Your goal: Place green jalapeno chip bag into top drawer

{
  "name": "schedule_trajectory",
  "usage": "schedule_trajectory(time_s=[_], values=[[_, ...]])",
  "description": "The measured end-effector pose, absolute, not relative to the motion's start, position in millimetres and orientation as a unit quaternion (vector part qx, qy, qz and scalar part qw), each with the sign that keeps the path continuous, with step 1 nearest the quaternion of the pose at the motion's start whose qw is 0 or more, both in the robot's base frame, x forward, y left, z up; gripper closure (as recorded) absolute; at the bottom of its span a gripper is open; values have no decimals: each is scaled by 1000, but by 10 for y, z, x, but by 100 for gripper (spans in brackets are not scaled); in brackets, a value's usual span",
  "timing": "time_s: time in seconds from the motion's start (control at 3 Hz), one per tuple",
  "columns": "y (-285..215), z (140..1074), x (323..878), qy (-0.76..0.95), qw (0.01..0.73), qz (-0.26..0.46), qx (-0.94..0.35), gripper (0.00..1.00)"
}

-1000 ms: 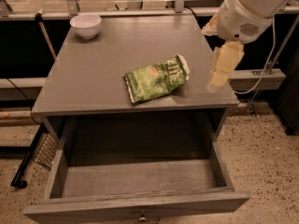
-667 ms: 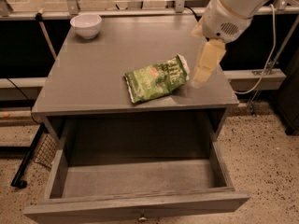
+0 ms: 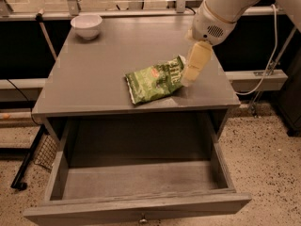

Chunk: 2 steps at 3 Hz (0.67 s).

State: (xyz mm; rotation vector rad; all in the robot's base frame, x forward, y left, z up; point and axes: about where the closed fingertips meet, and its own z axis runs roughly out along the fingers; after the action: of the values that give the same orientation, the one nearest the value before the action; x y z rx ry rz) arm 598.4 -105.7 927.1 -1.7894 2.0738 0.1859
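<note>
The green jalapeno chip bag (image 3: pixel 154 79) lies flat on the grey table top (image 3: pixel 103 65), near its front right part. My gripper (image 3: pixel 188 79) hangs from the white arm at the upper right. Its cream finger (image 3: pixel 196 61) points down at the bag's right end, well above it. The top drawer (image 3: pixel 136 210) is pulled fully open below the table top, with nothing in it. Its small round knob (image 3: pixel 142 218) shows at the bottom edge.
A white bowl (image 3: pixel 86 26) stands at the table's back left corner. A dark shelf and a white cable are to the right of the table. A black stand foot lies on the speckled floor at the lower left.
My arm has moved left and down, from beside the table's right edge to the right end of the chip bag. The bag and the drawer have not moved.
</note>
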Motion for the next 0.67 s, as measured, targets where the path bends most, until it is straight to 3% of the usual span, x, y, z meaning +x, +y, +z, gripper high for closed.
schedule_trajectory(time_s=[0.67], values=[[-933,9040,6369,738,211,93,-634,0]])
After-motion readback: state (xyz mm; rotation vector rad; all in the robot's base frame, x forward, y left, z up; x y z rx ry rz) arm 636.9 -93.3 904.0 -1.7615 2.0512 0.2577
